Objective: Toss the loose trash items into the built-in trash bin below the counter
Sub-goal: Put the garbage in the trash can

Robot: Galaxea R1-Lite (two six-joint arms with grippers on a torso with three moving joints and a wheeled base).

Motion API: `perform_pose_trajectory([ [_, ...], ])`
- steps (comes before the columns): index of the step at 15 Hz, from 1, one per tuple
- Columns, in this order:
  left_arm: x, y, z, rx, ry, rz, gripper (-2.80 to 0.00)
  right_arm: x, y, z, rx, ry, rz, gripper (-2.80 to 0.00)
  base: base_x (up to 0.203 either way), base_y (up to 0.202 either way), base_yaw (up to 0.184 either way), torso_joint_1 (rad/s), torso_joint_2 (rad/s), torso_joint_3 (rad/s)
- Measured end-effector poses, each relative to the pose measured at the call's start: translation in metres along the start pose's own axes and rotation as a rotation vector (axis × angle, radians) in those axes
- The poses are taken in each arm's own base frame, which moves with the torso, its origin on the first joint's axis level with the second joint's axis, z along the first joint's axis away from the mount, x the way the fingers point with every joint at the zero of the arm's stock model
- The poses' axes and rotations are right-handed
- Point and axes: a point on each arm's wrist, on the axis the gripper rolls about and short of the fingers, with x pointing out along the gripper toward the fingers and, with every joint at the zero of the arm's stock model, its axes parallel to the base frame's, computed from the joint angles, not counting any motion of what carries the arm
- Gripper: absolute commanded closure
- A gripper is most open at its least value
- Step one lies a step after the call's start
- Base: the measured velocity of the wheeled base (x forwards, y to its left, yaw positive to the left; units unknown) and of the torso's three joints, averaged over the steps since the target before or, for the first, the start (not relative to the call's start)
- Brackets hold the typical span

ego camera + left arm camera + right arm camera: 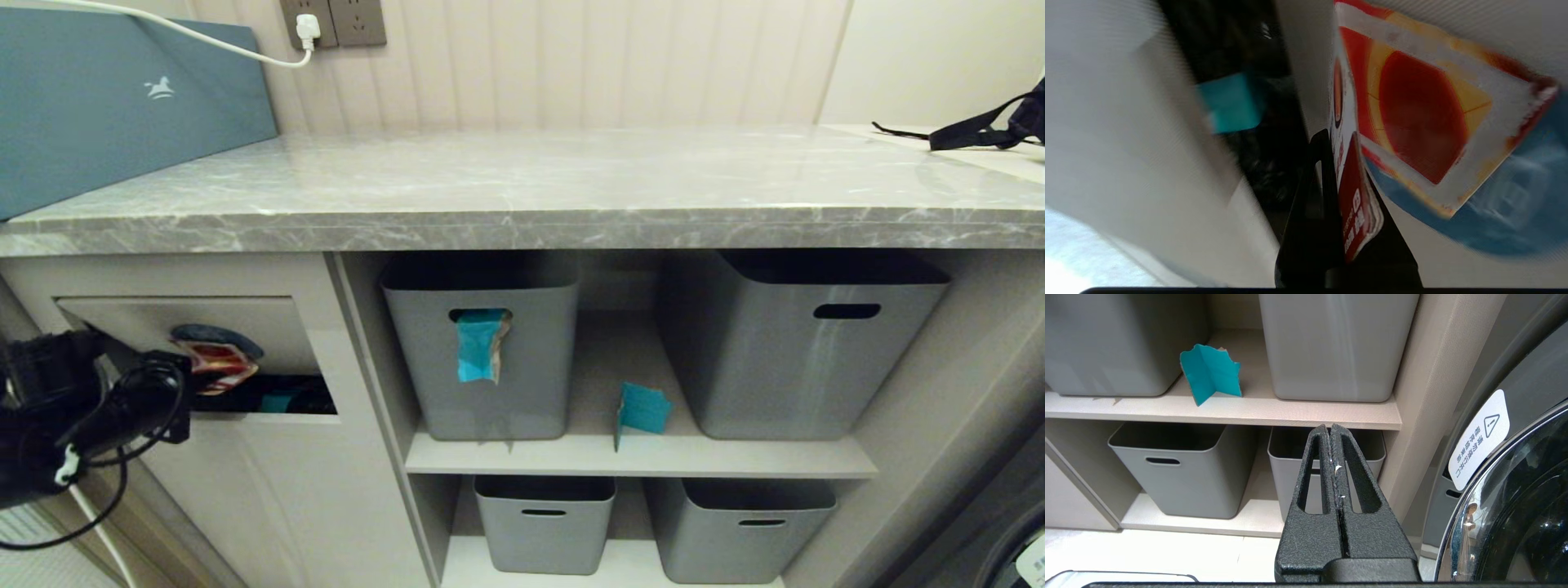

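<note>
At the far left you have the large blue-grey box with a white horse logo (122, 98) standing on the long grey marble-patterned table (522, 184), against the wall. Below the table's edge your left tool (184, 384) has its fingers pressed together on the torn red, orange and white folded cardboard package piece (216, 363), which sits at the mouth of the built-in trash bin, against the beige flap panel with the blue oval sticker (245, 327); the flap is tipped inward and a scrap of teal lies in the dark opening. Right of that, one crumpled teal wrapper (482, 345) hangs from the slot handle of the upper left grey plastic storage box (482, 384). Further right, the second teal wrapper (642, 408) stands folded on the shelf between the two upper boxes. Your right tool (1331, 433) hangs near the washing machine door (1515, 498) at the far right, its fingers pressed together on nothing
</note>
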Motion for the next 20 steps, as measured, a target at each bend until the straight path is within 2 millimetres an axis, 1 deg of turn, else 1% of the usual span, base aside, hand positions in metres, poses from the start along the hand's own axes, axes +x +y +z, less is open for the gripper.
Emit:
perform_pose_trajectory([
  [2, 0.019, -0.008, -0.006, -0.039, 0.027, -0.03, 0.0, 0.0, 0.0, 0.0, 0.0, 0.0, 0.0, 0.0, 0.0, 0.0, 0.0, 0.0, 0.0, 0.0],
  [5, 0.044, -0.016, -0.024, -0.075, 0.058, -0.045, 0.0, 0.0, 0.0, 0.0, 0.0, 0.0, 0.0, 0.0, 0.0, 0.0, 0.0, 0.0, 0.0, 0.0],
  [7, 0.056, -0.022, -0.029, -0.105, 0.057, -0.062, 0.0, 0.0, 0.0, 0.0, 0.0, 0.0, 0.0, 0.0, 0.0, 0.0, 0.0, 0.0, 0.0, 0.0],
  [9, 0.062, -0.023, -0.033, -0.111, 0.064, -0.067, 0.0, 0.0, 0.0, 0.0, 0.0, 0.0, 0.0, 0.0, 0.0, 0.0, 0.0, 0.0, 0.0, 0.0],
  [10, 0.064, -0.022, -0.034, -0.111, 0.057, -0.063, -2.8, 0.0, 0.0, 0.0, 0.0, 0.0, 0.0, 0.0, 0.0, 0.0, 0.0, 0.0, 0.0, 0.0],
  [14, 0.065, -0.018, -0.036, -0.114, 0.053, -0.048, -2.8, 0.0, 0.0, 0.0, 0.0, 0.0, 0.0, 0.0, 0.0, 0.0, 0.0, 0.0, 0.0, 0.0],
  [17, 0.061, -0.012, -0.038, -0.123, 0.037, -0.015, -2.8, 0.0, 0.0, 0.0, 0.0, 0.0, 0.0, 0.0, 0.0, 0.0, 0.0, 0.0, 0.0, 0.0],
  [20, 0.055, -0.011, -0.039, -0.12, 0.007, 0.001, -2.8, 0.0, 0.0, 0.0, 0.0, 0.0, 0.0, 0.0, 0.0, 0.0, 0.0, 0.0, 0.0, 0.0],
])
